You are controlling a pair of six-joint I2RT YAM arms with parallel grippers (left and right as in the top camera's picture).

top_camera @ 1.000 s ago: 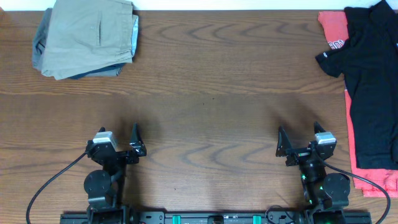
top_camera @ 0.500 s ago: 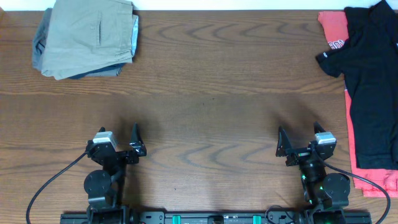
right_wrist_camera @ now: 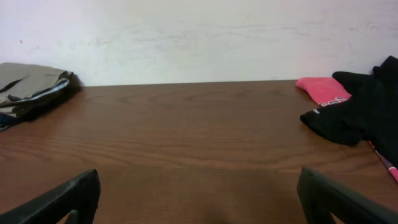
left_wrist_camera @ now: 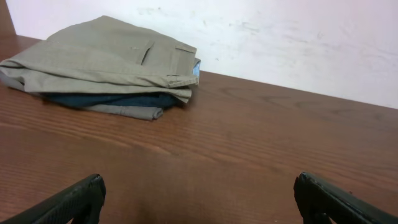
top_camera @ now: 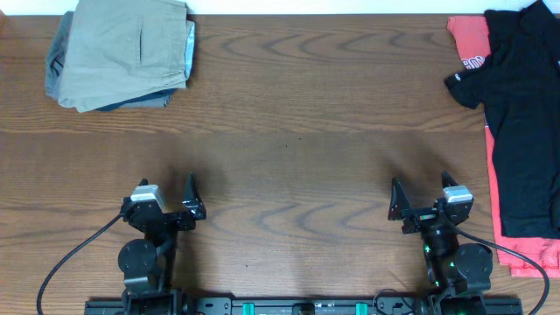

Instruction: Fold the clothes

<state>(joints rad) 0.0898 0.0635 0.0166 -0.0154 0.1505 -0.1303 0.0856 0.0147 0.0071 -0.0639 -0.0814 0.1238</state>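
Observation:
The black collared shirt lies spread at the far right of the table, on top of a red-orange T-shirt. It also shows at the right of the right wrist view. My left gripper is open and empty near the front left edge; its fingers frame bare wood in the left wrist view. My right gripper is open and empty near the front right, left of the shirt; its fingers also frame bare wood.
Folded khaki trousers on darker folded clothes sit at the back left corner, also in the left wrist view. The red-orange T-shirt runs along the right edge under the black shirt. A pale wall stands behind the wooden table.

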